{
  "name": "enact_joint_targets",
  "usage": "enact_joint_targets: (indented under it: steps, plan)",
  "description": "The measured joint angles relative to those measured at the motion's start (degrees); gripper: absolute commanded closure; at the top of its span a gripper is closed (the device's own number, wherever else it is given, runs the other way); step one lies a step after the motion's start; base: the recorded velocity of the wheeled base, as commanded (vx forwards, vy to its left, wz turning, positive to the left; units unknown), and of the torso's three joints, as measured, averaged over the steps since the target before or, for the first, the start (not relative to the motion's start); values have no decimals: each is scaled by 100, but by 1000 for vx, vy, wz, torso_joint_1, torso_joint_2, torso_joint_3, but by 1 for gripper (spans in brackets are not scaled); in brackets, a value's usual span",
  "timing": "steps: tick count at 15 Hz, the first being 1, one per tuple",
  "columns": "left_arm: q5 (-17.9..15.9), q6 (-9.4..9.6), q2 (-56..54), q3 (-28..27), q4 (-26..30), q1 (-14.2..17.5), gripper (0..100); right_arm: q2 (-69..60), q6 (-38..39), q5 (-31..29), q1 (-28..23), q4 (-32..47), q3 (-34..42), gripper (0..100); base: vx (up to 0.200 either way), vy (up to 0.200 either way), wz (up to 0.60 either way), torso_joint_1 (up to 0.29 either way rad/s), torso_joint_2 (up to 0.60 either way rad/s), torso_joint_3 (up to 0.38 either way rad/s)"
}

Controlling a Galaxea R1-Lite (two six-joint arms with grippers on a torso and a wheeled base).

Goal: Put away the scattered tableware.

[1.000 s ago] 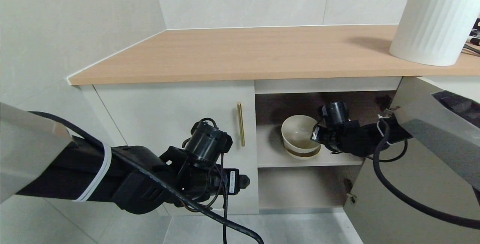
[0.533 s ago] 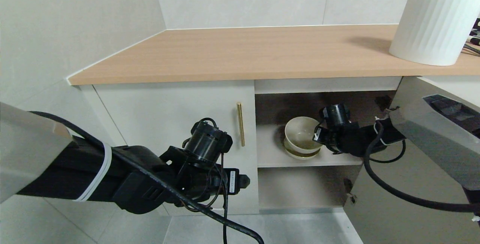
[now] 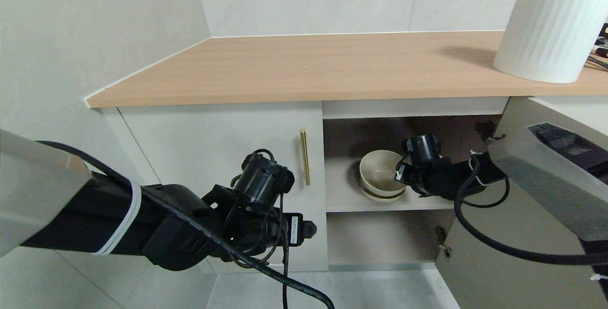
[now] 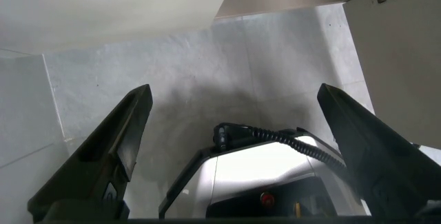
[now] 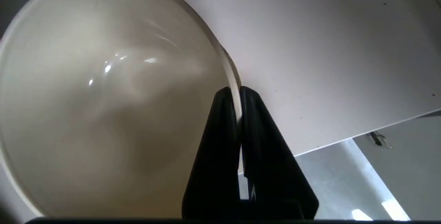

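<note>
A cream bowl (image 3: 379,172) sits tilted on another dish (image 3: 380,195) on the upper shelf (image 3: 342,195) of the open cabinet. My right gripper (image 3: 399,175) reaches into the cabinet and is shut on the bowl's rim; the right wrist view shows both fingers (image 5: 227,124) pinching the thin rim of the bowl (image 5: 103,120). My left gripper (image 4: 234,124) hangs low in front of the closed left cabinet door (image 3: 223,157), open, with nothing between its fingers (image 4: 127,138) but floor tiles below.
A wooden countertop (image 3: 304,66) runs above the cabinet, with a white ribbed vase (image 3: 553,24) at its right end. A brass handle (image 3: 304,157) is on the closed door. The open right door (image 3: 503,233) stands beside my right arm. The lower shelf (image 3: 380,237) is bare.
My right gripper has kept hold of the bowl, which has stayed in about the same place on the dish on the shelf. The left arm has not moved.
</note>
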Motion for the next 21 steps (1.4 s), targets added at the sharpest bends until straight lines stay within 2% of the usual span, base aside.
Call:
enact_joint_targets:
  steps: [9,10,21]
  plan:
    - [0,2,0,0,0,-2,0,46,-9,0,23,1,-35,100,0,0,0,0,0,0]
    - [-2,2,0,0,0,-5,0,55,-16,0,30,0,-35,0,0,0,0,0,0,0]
    - [0,0,-39,0,0,17,0,-44,-49,6,63,20,122,0,0,0,0,0,0,0]
